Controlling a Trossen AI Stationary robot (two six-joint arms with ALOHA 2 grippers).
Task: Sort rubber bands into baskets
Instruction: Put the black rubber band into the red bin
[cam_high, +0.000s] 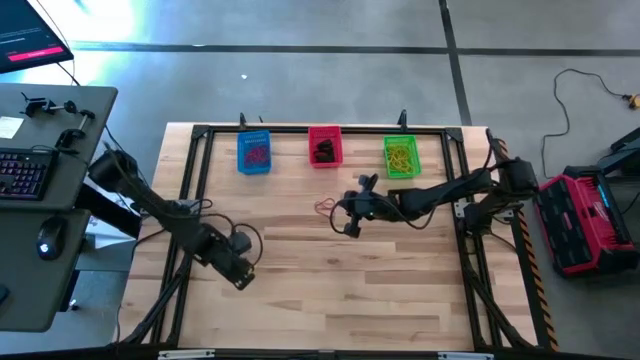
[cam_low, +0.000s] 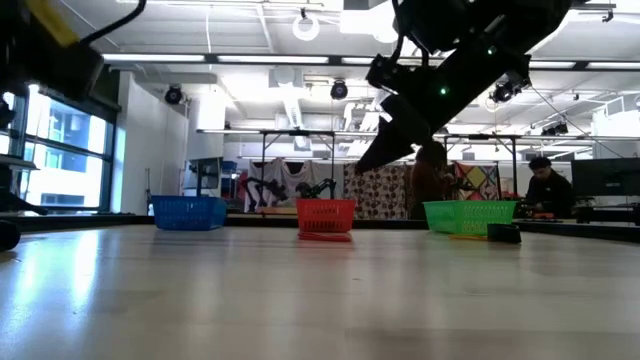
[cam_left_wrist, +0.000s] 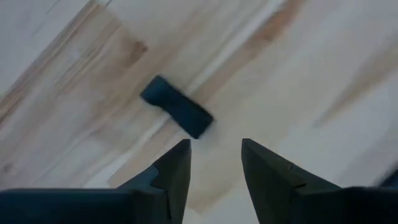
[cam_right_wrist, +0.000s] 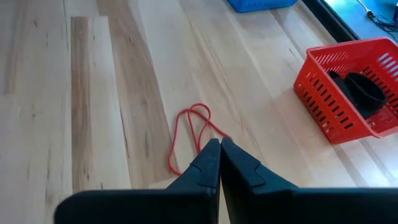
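Note:
Three baskets stand in a row along the far side: blue (cam_high: 254, 153), red (cam_high: 324, 146) with black bands inside (cam_right_wrist: 364, 90), and green (cam_high: 401, 157) with yellowish bands. A red rubber band (cam_right_wrist: 193, 134) lies flat on the wood near the table's middle (cam_high: 325, 207). My right gripper (cam_right_wrist: 219, 149) is shut and hangs just above the band's near end, clear of the table in the low view (cam_low: 385, 150). My left gripper (cam_left_wrist: 214, 165) is at the near left (cam_high: 240, 272), pointing down and open. A flat black band (cam_left_wrist: 177, 115) lies on the wood just beyond its fingertips.
A black metal frame (cam_high: 200, 135) runs around the table's edges. A desk with a keyboard (cam_high: 25, 172) stands off the left side, and a red case (cam_high: 585, 215) off the right. Bare wood (cam_high: 340, 300) fills the near half of the table.

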